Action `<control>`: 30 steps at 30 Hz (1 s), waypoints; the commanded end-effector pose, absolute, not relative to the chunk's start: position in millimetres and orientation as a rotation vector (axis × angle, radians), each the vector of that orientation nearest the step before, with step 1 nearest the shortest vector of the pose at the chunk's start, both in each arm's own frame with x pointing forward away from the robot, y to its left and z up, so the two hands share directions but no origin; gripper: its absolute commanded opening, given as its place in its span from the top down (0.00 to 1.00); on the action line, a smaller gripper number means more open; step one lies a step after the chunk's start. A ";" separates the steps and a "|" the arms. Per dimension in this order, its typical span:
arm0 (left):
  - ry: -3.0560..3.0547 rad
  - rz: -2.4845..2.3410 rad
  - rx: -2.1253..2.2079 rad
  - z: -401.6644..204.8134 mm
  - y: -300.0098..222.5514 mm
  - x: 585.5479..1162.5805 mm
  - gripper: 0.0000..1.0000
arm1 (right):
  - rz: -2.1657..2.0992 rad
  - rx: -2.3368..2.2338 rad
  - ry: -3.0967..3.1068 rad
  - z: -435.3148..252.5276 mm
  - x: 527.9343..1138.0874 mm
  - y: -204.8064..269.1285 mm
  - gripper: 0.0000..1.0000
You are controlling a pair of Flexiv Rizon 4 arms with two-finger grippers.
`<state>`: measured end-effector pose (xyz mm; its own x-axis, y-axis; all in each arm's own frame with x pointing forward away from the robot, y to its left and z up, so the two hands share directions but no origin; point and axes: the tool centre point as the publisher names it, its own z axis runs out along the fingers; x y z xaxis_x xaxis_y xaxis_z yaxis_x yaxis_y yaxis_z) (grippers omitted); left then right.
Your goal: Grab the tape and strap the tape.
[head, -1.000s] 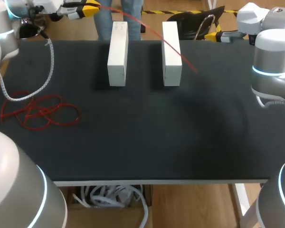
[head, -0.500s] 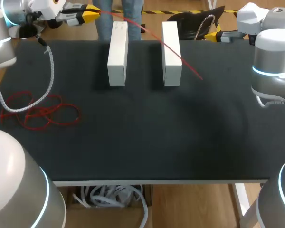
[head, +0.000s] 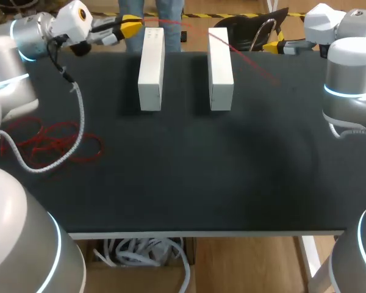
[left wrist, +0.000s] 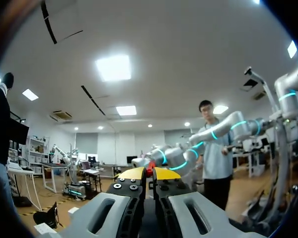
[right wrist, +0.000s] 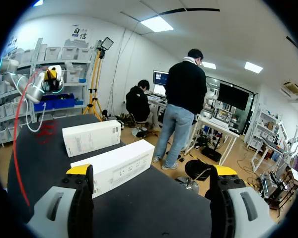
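My left hand point(head: 131, 27), at the far left, is clenched on the red tape point(head: 250, 63), which stretches right over two white boxes point(head: 151, 67). My right hand point(right wrist: 151, 171) hangs released at the worktop's point(head: 183, 171) far right.

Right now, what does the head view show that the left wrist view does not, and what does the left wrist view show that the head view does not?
Only the head view shows the black table, the two white rectangular boxes standing on it, the loose heap of red tape near its left edge, and the long red tape strand stretched past both boxes. Only the left wrist view shows the pinch up close: a bit of red between the two shut yellow fingertips. Both show the left gripper holding that strand.
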<state>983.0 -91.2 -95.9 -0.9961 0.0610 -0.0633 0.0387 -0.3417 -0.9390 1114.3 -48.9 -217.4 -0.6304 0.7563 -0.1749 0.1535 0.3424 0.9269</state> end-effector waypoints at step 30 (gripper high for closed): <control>-2.084 2.813 0.710 -95.0 -104.0 977.7 1.00 | 1.292 0.792 2.010 -216.9 1114.4 -49.5 0.00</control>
<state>981.1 -102.6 -95.5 -0.9273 -0.3743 0.0002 0.1041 -0.2582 -0.9605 1114.3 -49.0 -217.5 -0.6304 0.7563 -0.1749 0.1535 0.3423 0.9270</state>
